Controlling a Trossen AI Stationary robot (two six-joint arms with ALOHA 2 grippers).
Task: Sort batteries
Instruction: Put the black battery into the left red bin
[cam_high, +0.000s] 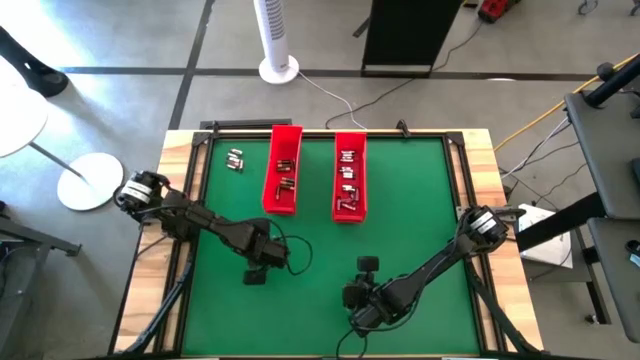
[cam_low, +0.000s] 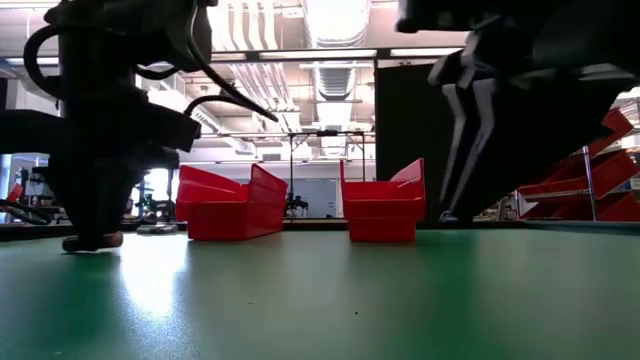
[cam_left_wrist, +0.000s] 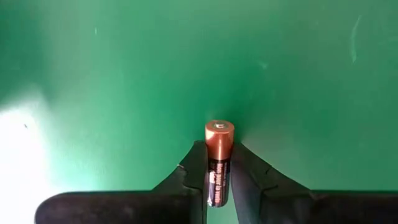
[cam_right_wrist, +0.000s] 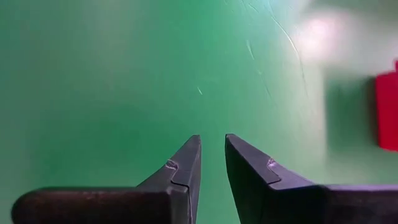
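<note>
My left gripper (cam_high: 260, 262) hangs over the green mat's near-left part, pointing straight down, shut on one battery (cam_left_wrist: 219, 134) with a coppery end and a dark body. My right gripper (cam_right_wrist: 212, 138) is over the near-middle of the mat, slanting down, its fingers a narrow gap apart with nothing between them. A few loose batteries (cam_high: 236, 159) lie on the mat at the far left. More batteries lie inside the two long red trays (cam_high: 283, 150) (cam_high: 350, 145). My left gripper pinches the battery's dark body (cam_left_wrist: 217, 167) between its two fingers, coming from above and pointing down. The battery lies roughly level across the fingertips, and its coppery end (cam_left_wrist: 219, 127) sticks out sideways past them. Whether that end touches the mat I cannot tell.
The two red trays stand side by side at the far middle of the mat, long sides running near to far. A wooden rim (cam_high: 180, 150) borders the mat. Open green mat lies between the trays and both grippers.
</note>
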